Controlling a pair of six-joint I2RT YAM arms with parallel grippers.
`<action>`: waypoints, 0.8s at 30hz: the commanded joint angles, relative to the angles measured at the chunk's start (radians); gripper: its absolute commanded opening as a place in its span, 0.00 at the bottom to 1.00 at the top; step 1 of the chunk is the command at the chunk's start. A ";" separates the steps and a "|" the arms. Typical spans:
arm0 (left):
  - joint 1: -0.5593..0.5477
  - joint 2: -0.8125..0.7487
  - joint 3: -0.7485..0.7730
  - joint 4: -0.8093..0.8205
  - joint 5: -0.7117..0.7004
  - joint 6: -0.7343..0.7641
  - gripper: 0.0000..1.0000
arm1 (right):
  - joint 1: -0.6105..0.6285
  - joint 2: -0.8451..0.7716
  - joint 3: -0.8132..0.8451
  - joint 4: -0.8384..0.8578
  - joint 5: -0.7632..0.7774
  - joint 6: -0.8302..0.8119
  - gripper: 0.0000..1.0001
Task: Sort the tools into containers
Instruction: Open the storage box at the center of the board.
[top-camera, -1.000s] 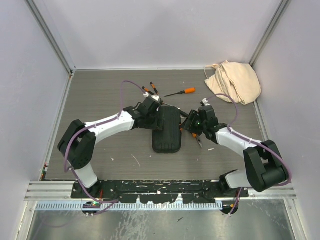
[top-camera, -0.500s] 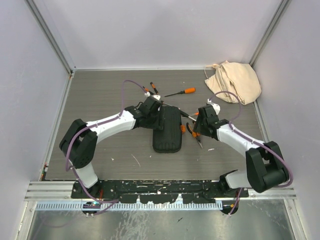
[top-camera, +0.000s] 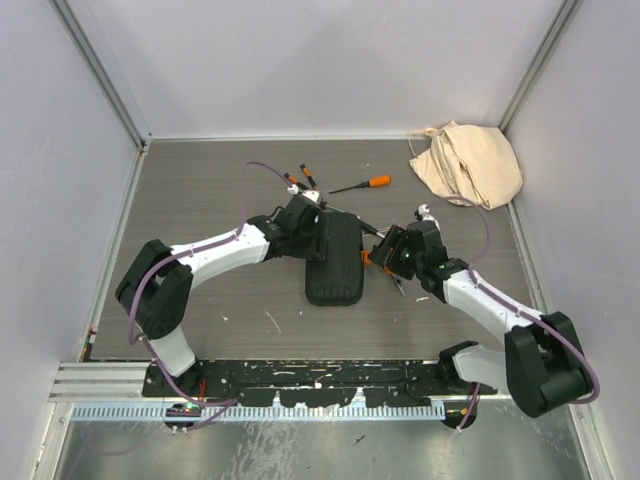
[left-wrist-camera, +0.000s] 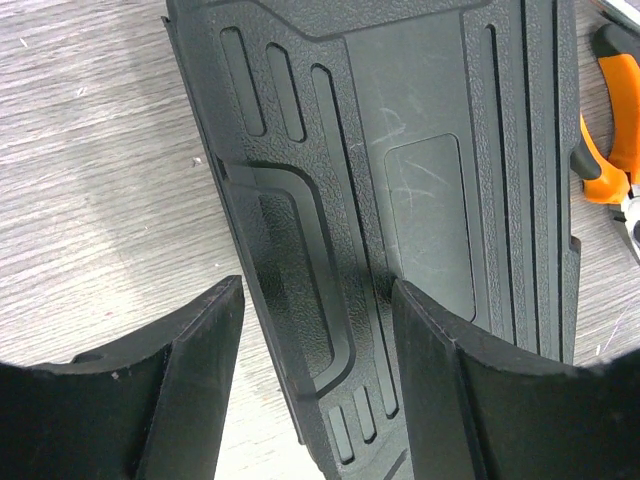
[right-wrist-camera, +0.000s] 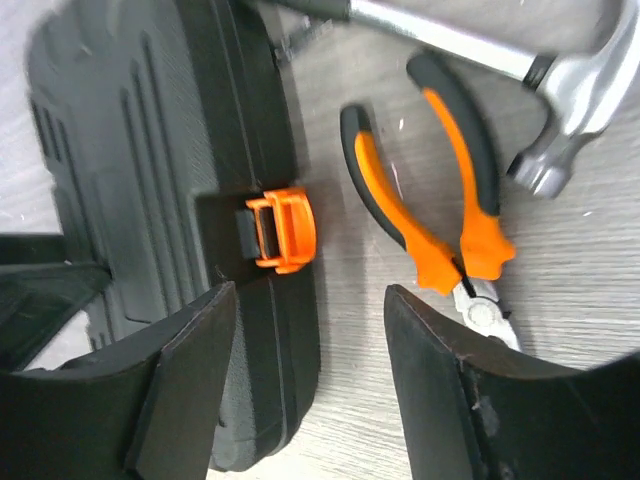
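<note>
The black ribbed tool case (top-camera: 335, 260) lies closed in the middle of the table, its orange latch (right-wrist-camera: 281, 230) on the right side. My left gripper (left-wrist-camera: 315, 290) is open and straddles the case's left edge (left-wrist-camera: 400, 200), one finger over the lid, the other over the table. My right gripper (right-wrist-camera: 310, 290) is open beside the latch, above the case's right edge and bare table. Orange-handled pliers (right-wrist-camera: 430, 200) and a steel hammer (right-wrist-camera: 560, 90) lie just right of the case. An orange screwdriver (top-camera: 365, 184) lies farther back.
A beige cloth bag (top-camera: 468, 162) is heaped in the back right corner. A few small orange-and-black tools (top-camera: 300, 180) lie behind the left gripper (top-camera: 303, 222). The hammer's handle (top-camera: 355, 222) runs across the case's back end. Walls close in the table on three sides.
The right arm has drawn its elbow nearer and shifted its gripper slightly towards the case's latch, and its jaws have widened. The left arm and the case have stayed put.
</note>
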 joint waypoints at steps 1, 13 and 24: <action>0.009 0.017 -0.086 -0.106 -0.096 0.049 0.60 | -0.009 0.055 -0.074 0.252 -0.184 0.118 0.69; 0.009 0.014 -0.113 -0.095 -0.090 0.040 0.59 | -0.061 0.113 -0.143 0.425 -0.233 0.202 0.52; 0.008 0.024 -0.100 -0.106 -0.088 0.045 0.58 | -0.116 0.164 -0.202 0.498 -0.279 0.261 0.40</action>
